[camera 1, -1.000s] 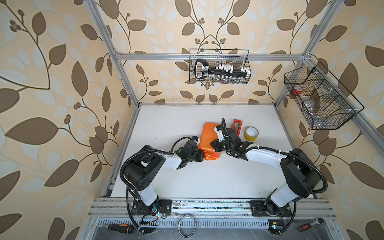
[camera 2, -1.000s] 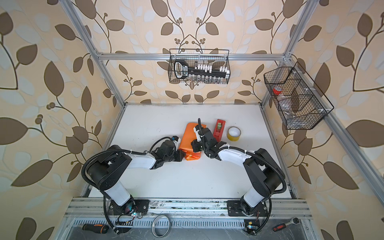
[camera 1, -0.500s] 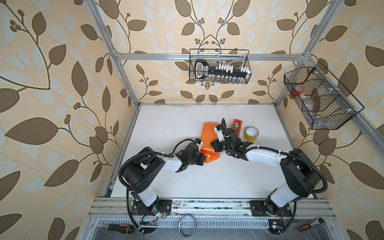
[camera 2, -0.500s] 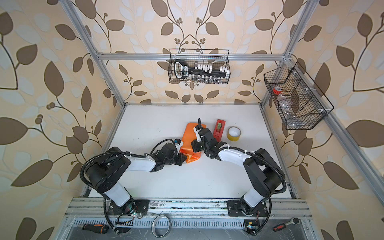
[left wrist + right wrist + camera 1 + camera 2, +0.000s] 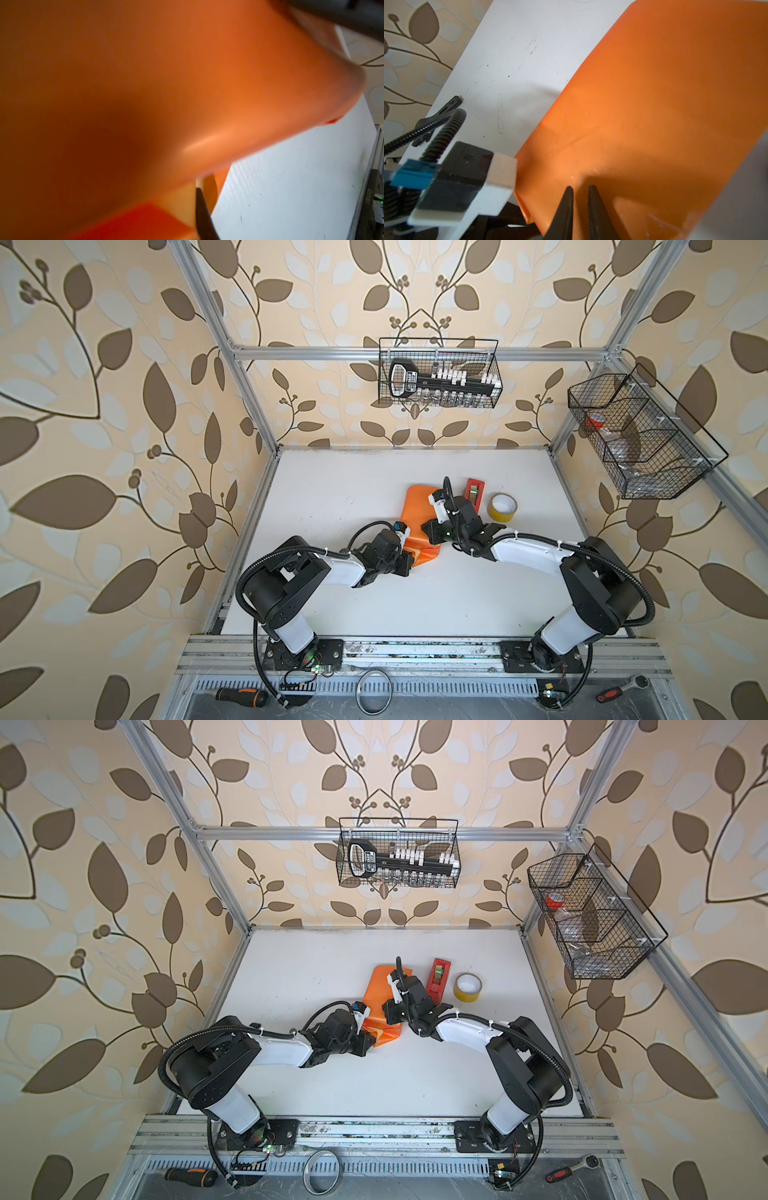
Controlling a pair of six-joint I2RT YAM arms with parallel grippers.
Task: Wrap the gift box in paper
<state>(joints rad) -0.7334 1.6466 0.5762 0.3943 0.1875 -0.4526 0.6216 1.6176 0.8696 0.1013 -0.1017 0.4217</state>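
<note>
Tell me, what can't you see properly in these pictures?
- The gift box: no view shows it; probably under the paper.
- The left hand: in both top views its wrist hides the fingertips; the left wrist view shows one finger, so any pinch is unclear.
- The paper's surface: blurred in the left wrist view.
- The tape dispenser: partly behind the right arm in a top view.

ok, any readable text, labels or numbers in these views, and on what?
Nothing can be read for certain.
Socket set holder in the rear wire basket: white label, print too small to read.
Dark rail at the table edge, left wrist view: a printed code, too blurred to read.
Red tape dispenser, yellow tape roll, paper: no print visible.
</note>
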